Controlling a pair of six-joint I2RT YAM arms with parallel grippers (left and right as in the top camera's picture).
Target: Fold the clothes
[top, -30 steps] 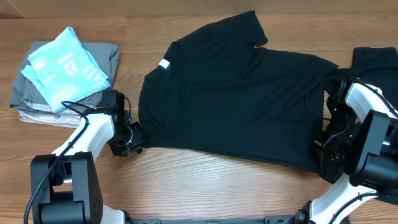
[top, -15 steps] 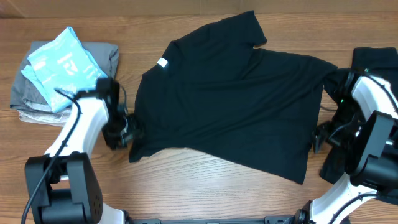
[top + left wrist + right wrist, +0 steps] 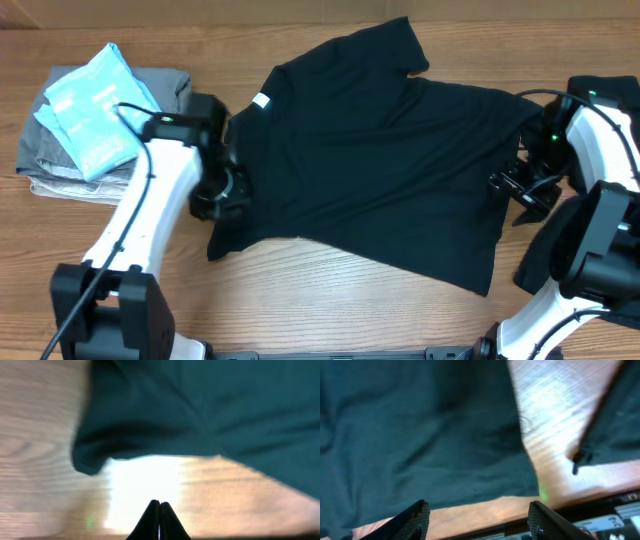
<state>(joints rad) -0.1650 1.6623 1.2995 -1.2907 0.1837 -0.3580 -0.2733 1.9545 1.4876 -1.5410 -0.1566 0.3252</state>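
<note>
A black short-sleeved T-shirt (image 3: pixel 370 170) lies spread flat across the middle of the wooden table, its small white neck tag (image 3: pixel 262 101) at the far left. My left gripper (image 3: pixel 228 190) hovers at the shirt's left edge. In the left wrist view this gripper (image 3: pixel 159 506) is shut with nothing between the fingers, and the shirt's corner (image 3: pixel 200 405) lies beyond them. My right gripper (image 3: pixel 508 187) is over the shirt's right edge. Seen from the right wrist, that gripper (image 3: pixel 477 516) is open and empty above the hem (image 3: pixel 420 430).
A folded stack of grey clothes with a light blue piece on top (image 3: pixel 100 110) sits at the far left. Another black garment (image 3: pixel 605 95) lies at the right edge, under the right arm. The table's front edge (image 3: pixel 485 510) runs well away from the right fingers.
Both grippers have left the shirt's front corners and moved towards the far side. The front hem now lies slanted and slightly rumpled. The left jaws opened, then shut; the right jaws opened.
</note>
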